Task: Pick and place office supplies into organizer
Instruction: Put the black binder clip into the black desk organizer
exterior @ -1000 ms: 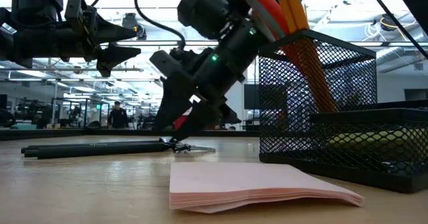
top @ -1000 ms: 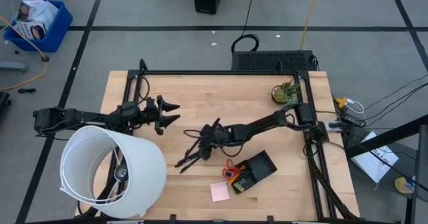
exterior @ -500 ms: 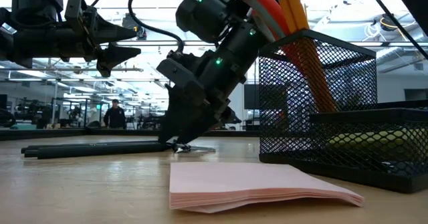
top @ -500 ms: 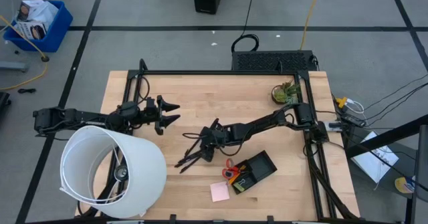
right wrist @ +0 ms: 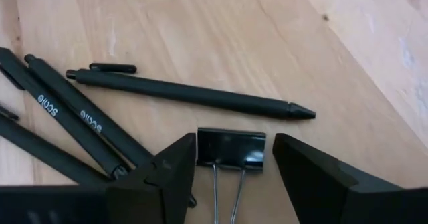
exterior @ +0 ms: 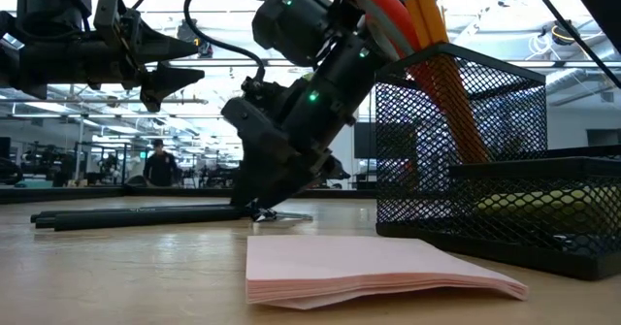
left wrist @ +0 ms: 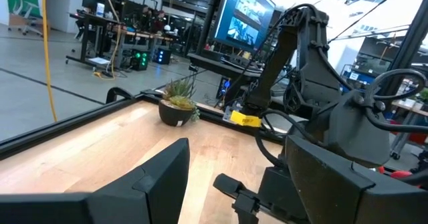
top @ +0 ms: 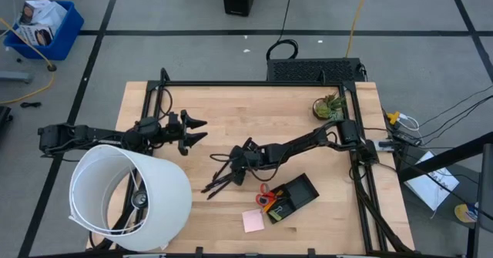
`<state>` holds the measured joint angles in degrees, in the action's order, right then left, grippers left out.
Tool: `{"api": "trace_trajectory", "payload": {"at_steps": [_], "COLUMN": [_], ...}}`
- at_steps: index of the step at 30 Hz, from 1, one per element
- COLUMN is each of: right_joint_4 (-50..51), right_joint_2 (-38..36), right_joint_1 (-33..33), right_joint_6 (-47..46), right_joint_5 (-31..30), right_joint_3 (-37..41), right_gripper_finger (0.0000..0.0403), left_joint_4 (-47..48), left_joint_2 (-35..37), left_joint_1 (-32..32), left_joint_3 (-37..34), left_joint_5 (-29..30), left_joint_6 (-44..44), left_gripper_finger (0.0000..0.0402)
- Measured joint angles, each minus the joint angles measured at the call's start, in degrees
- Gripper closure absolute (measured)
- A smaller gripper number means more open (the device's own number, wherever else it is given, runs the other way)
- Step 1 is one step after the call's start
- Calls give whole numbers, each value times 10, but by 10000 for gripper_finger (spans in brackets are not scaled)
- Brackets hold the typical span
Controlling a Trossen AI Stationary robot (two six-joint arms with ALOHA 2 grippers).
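Since a second ago, little has shifted: my right gripper (right wrist: 231, 158) has settled a touch lower over the pens, its fingers drawn in slightly yet still apart, and a person far back in the room (exterior: 155, 162) has stepped a bit left. My left gripper (top: 194, 130) has not moved; it hangs open above the left half of the tabletop, holding nothing.

My right gripper straddles a black clip (right wrist: 231, 149), one finger on each side of its body, without squeezing it. Its wire handles run back toward my wrist.

Underneath is a pale wood tabletop (top: 254, 108) with a black frame, on a grey floor marked with dark lines. A blue bin (top: 42, 28) sits on the floor at far left. A plant (top: 330, 106) stands at the far right corner, and a big white shade (top: 131, 198) covers the near left corner. Across the tabletop the room is a wide hall with ceiling lights and benches.

Just beyond the clip lies one pen (right wrist: 190, 95), its long axis crosswise to my fingers. More pens (top: 217, 179) lie bunched at mid-tabletop, running from near left to far right. The organizer (top: 293, 196) sits to the near right, with red scissors (exterior: 383, 15) and a pencil (exterior: 424, 10) standing tilted in its mesh cup. The pink pad (top: 253, 220) lies flat just to its near left.
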<state>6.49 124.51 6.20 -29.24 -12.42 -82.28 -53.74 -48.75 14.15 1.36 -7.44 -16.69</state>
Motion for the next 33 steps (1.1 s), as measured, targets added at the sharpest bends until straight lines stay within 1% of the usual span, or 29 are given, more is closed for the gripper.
{"api": "trace_trajectory", "payload": {"at_steps": [4, 8, 23, 28, 33], "right_joint_4": [-10, -16, -23, -23, -12], "right_joint_2": [1, 2, 21, 20, 0], "right_joint_1": [0, 3, 5, 7, 9], "right_joint_6": [-2, 32, 45, 44, 45], "right_joint_5": [2, -10, -32, -41, -38], "right_joint_3": [0, 1, 0, 1, 3], "right_gripper_finger": [211, 218, 254, 253, 250], "left_joint_4": [0, 0, 0, 0, 0], "left_joint_2": [0, 0, 0, 0, 0], "left_joint_1": [0, 0, 0, 0, 0], "left_joint_3": [0, 0, 0, 0, 0], "left_joint_5": [0, 0, 0, 0, 0], "left_joint_6": [0, 0, 0, 0, 0], "left_gripper_finger": [149, 149, 149, 149, 149]}}
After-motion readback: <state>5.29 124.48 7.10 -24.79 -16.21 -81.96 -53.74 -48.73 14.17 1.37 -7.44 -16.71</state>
